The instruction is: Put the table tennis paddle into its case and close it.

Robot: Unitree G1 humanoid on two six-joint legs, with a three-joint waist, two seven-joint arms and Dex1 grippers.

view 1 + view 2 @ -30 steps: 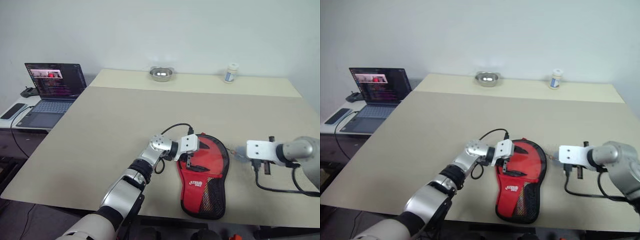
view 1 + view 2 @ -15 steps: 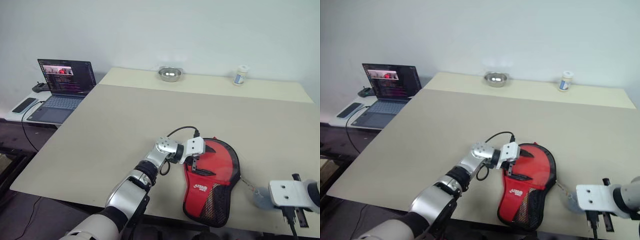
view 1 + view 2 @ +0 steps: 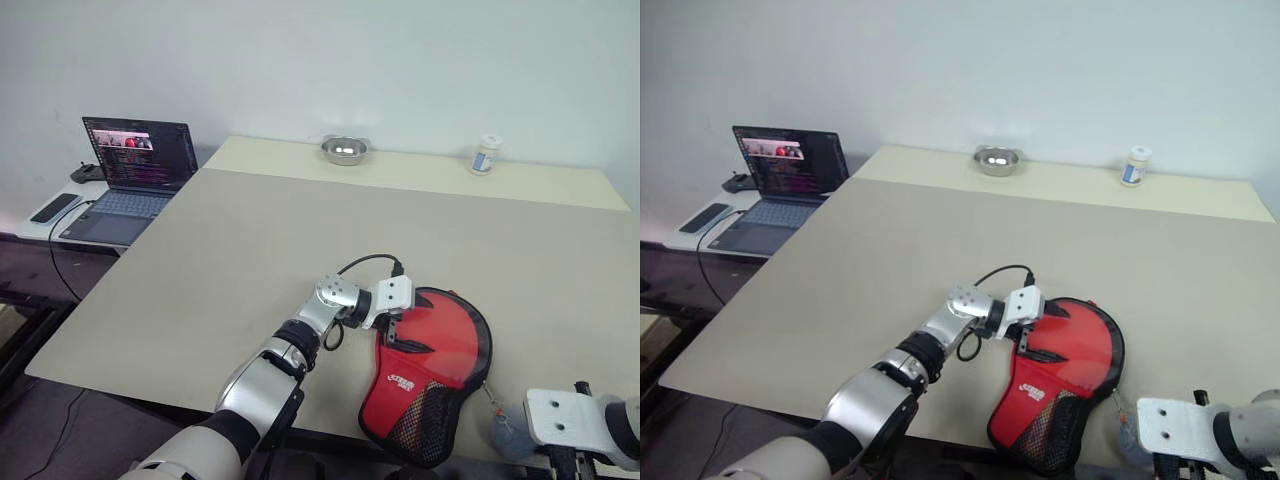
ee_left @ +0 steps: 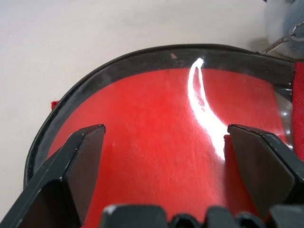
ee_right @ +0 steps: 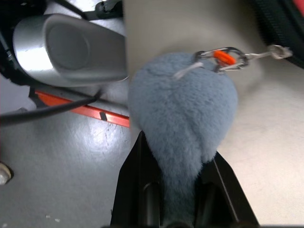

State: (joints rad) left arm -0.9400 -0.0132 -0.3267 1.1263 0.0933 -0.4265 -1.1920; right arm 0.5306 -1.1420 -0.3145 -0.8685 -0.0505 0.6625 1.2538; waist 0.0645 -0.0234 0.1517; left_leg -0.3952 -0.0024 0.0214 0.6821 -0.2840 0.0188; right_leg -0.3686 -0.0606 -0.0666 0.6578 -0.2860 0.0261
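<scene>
The case (image 3: pixel 432 365) lies red side up near the table's front edge, mesh pocket end toward me. My left gripper (image 4: pixel 166 135) is open, its fingers (image 3: pixel 386 324) spread over the case's round red part. A thin chain (image 3: pixel 489 398) with a clip (image 5: pixel 223 56) runs from the case's zip to a grey fluffy pom-pom (image 5: pixel 185 114). My right gripper (image 5: pixel 180 154) is shut on that pom-pom at the table's front edge. The paddle is hidden.
The beige table (image 3: pixel 300 230) stretches far ahead. A metal bowl (image 3: pixel 344 150) and a small white jar (image 3: pixel 486 155) stand at its far edge. An open laptop (image 3: pixel 135 170) and a phone (image 3: pixel 50 208) sit on a low side table to the left.
The camera has shifted. My right gripper has drawn back toward the table's front edge with the pom-pom, pulling the chain along. The left gripper stays open on the case.
</scene>
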